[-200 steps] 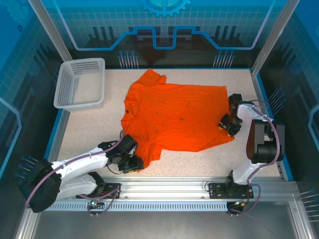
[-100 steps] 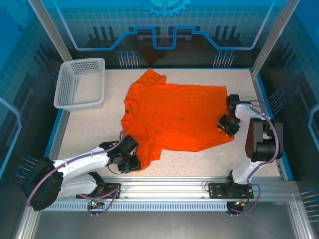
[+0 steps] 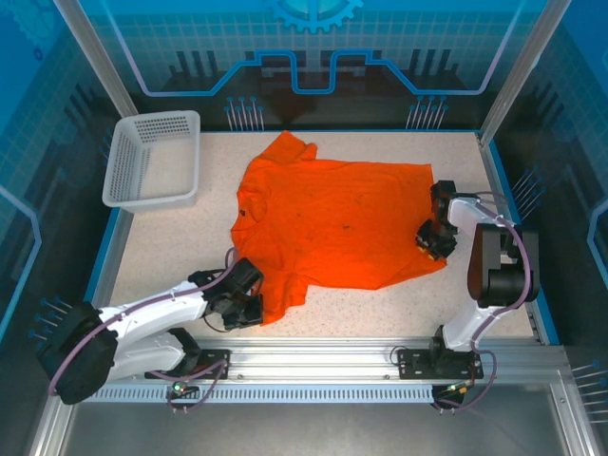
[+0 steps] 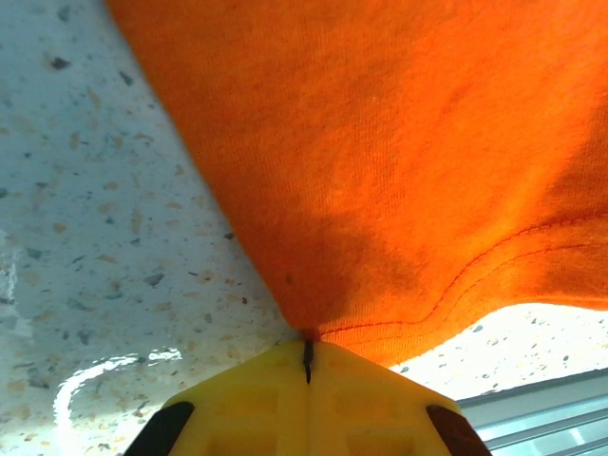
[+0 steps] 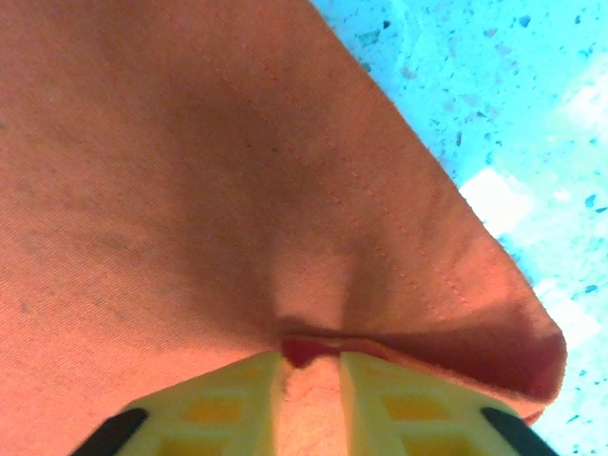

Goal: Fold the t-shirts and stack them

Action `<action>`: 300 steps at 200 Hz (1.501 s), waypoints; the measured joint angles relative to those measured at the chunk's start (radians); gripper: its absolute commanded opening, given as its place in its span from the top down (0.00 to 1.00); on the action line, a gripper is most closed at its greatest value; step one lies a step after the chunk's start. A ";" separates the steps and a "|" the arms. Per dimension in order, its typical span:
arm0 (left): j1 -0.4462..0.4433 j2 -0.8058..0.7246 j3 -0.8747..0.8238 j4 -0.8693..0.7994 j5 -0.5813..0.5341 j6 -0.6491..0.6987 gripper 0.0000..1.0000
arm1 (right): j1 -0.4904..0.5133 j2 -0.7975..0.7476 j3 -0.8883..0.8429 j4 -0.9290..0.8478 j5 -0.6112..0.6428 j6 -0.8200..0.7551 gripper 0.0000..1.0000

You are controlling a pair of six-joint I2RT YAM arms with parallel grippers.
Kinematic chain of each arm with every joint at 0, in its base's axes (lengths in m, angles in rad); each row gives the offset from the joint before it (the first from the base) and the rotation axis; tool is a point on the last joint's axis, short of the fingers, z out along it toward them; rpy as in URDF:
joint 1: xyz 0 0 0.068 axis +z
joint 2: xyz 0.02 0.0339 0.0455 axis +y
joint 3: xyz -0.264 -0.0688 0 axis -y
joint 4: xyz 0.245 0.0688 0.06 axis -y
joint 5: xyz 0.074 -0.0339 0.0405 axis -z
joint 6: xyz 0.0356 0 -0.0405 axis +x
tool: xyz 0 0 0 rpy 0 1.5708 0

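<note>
Top view, nearest first: two arms are mounted on a rail at the near edge of a speckled table (image 3: 171,247). The left arm lies low and stretched out, reaching from its base at the near left toward the middle. The left gripper (image 3: 255,309) sits at the near-left corner of a bright orange t-shirt (image 3: 332,223). In the left wrist view, its yellow fingers (image 4: 237,408) are clenched tight together on the shirt's stitched edge (image 4: 380,190), and the fabric fans out from that pinch.

The right arm stands upright from its base, then folds forward and down. The right gripper (image 3: 425,239) rests at the shirt's right edge. In the right wrist view, its fingers (image 5: 228,389) are closing on a puckered fold near the hem corner.

The t-shirt lies spread flat at mid-table. A white perforated basket (image 3: 142,195) sits in the far left corner, well apart from the shirt.
</note>
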 measured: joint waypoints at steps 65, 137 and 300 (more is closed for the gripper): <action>0.000 -0.069 0.034 -0.056 -0.044 0.002 1.00 | 0.000 -0.002 0.000 -0.001 0.000 -0.002 1.00; 0.000 -0.106 0.039 -0.067 0.006 0.012 0.70 | 0.000 -0.162 -0.067 -0.012 0.000 -0.011 1.00; -0.064 0.050 0.040 -0.048 0.031 0.025 0.63 | 0.000 -0.164 -0.097 -0.001 -0.002 -0.014 1.00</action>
